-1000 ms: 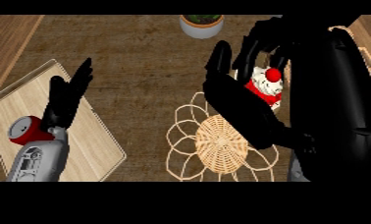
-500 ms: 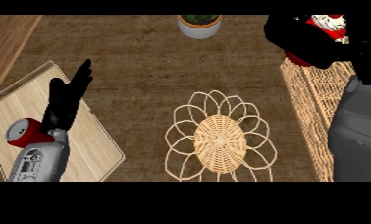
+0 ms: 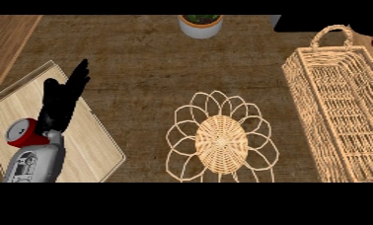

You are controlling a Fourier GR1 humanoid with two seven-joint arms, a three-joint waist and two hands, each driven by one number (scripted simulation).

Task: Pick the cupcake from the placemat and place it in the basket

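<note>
Right hand [image 3: 295, 22] has swung to top-right corner, prob. to reach basket [image 3: 299, 86]; grip can't be told, cupcake unseen. Placemat [image 3: 218, 142] bare. Left hand [image 3: 64, 101] rests open, out of the way.

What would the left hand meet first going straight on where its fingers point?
Probably nothing: the left hand points up-right across the counter; the potted plant sits well right of that line, which looks free to the view's edge.
</note>
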